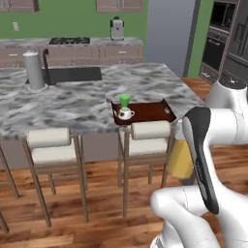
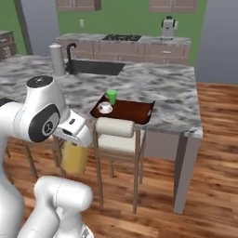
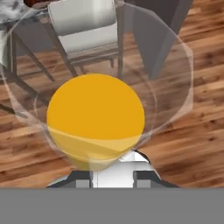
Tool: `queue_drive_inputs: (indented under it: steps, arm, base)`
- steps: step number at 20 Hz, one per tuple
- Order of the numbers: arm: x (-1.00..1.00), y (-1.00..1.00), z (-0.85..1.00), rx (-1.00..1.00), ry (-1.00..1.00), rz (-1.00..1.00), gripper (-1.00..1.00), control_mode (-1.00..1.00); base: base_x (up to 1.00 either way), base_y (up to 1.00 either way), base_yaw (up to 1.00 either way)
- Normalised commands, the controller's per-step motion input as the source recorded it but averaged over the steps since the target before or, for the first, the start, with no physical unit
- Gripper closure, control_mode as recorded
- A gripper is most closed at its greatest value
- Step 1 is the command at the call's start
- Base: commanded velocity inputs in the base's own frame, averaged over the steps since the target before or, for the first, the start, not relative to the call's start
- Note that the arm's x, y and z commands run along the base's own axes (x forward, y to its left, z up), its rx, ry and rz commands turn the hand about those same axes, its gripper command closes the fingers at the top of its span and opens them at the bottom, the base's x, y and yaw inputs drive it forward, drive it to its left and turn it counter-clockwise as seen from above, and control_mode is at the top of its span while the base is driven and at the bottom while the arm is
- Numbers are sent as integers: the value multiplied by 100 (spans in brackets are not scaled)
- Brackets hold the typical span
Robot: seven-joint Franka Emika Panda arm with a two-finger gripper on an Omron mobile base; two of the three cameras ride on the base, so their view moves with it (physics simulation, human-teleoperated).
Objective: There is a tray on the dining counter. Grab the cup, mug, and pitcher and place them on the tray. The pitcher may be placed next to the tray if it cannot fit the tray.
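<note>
Left base view: tray near the front edge of the dining counter, long side along that edge, above a pale-cushioned stool. Cup upright at the tray's left end, toward the back; mug just in front of it at the near left corner, handle to the right, close to the cup but contact not resolvable. Rest of the tray bare. Pitcher off the counter, lower than its top and out past the front edge, over the wood floor beside the stool, partly hidden behind the arm's dark-faced link. Farther back on the counter, dark sink with a grey cylinder standing at its left. Right base view: same layout from the other side, tray with cup and mug at its left end, pitcher hanging under the white wrist, to the left of the stool and below counter height. Hand view: pitcher seen end-on as a round orange disc inside a clear, glassy outer wall, sitting right at the gripper; jaws partly closed on it, fingertips largely hidden behind its body, stool and floor beyond.
</note>
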Motion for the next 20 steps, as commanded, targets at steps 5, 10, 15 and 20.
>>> queue_drive_inputs:
  steps: [5, 10, 15, 20]
  arm:
    - [0, 0, 0, 0, 0, 0, 100, 100]
    - [0, 0, 0, 0, 0, 0, 100, 100]
    - [0, 0, 0, 0, 0, 0, 100, 100]
    - [0, 0, 0, 0, 0, 0, 100, 100]
  base:
    - [82, 6, -32]
    - [63, 9, -17]
    - [49, 37, -8]
    - [67, 14, -1]
